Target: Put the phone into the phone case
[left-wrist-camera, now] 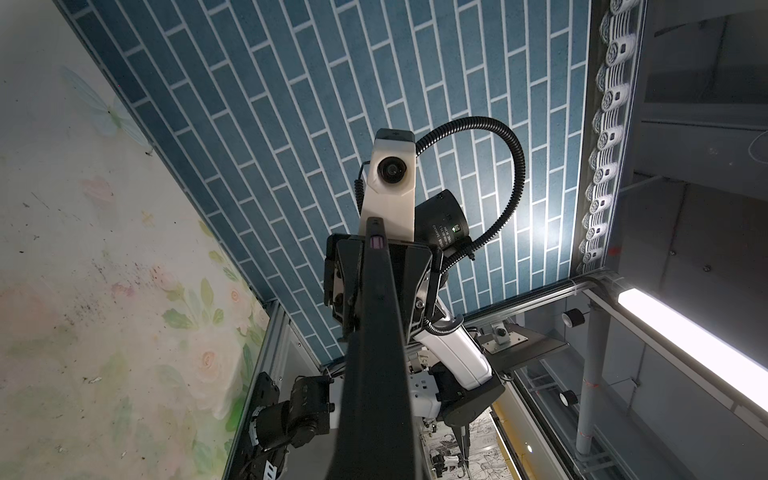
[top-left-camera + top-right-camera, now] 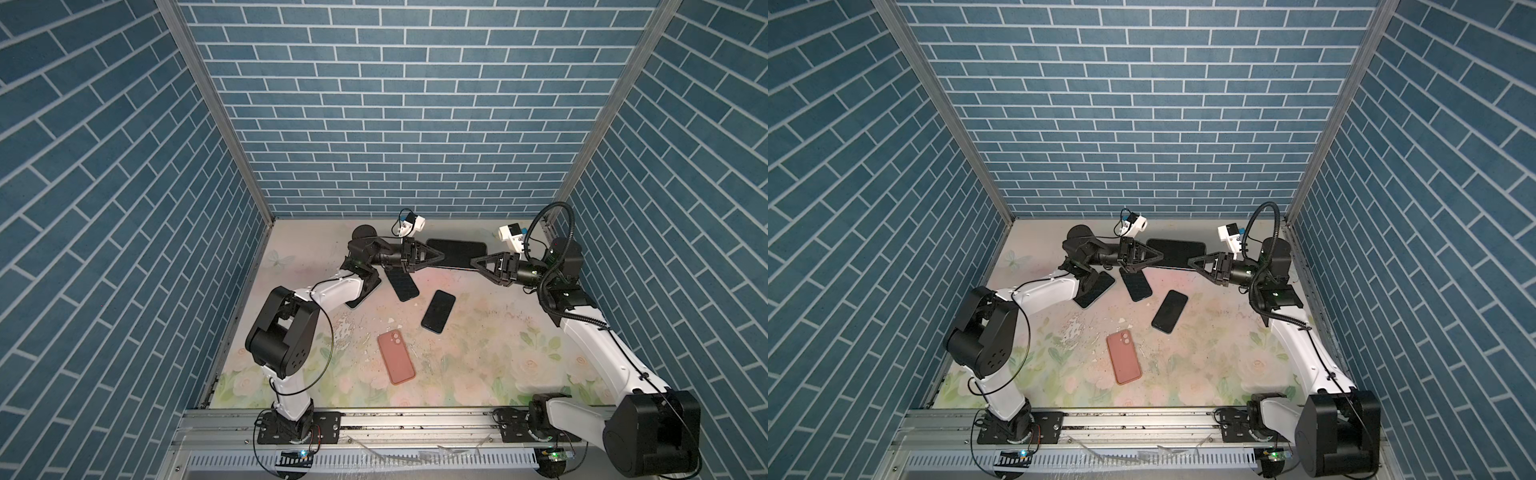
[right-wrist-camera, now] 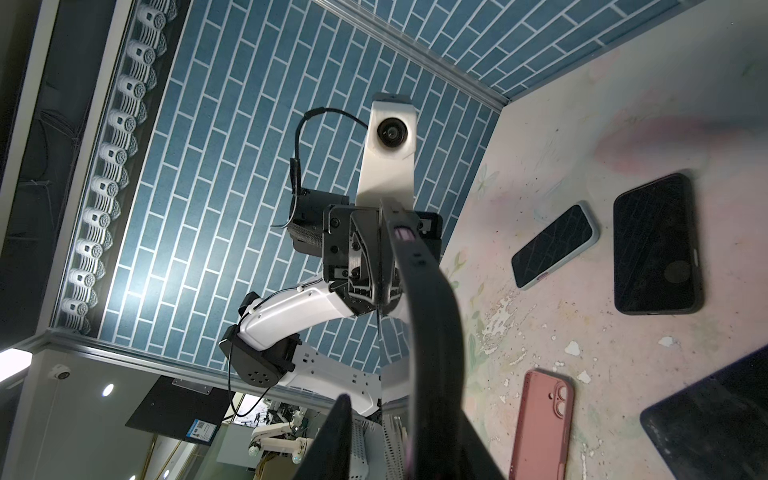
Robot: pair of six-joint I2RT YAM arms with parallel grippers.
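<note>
Black phone case (image 2: 457,249) bows: likely soft, light. Left gripper (image 2: 438,254) pinches one end; right gripper (image 2: 473,262) parted at other. Hold by rims.

Left pincer (image 2: 437,254) and right pincer (image 2: 472,262) face each other, tips near; left clamped, right slightly parted.

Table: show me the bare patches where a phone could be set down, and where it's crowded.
Freest: front right, between the pink case, the black phone and the right arm. The front strip before the pink case is bare too. Crowded: back left, where a blue-edged phone lies near the left gripper.
</note>
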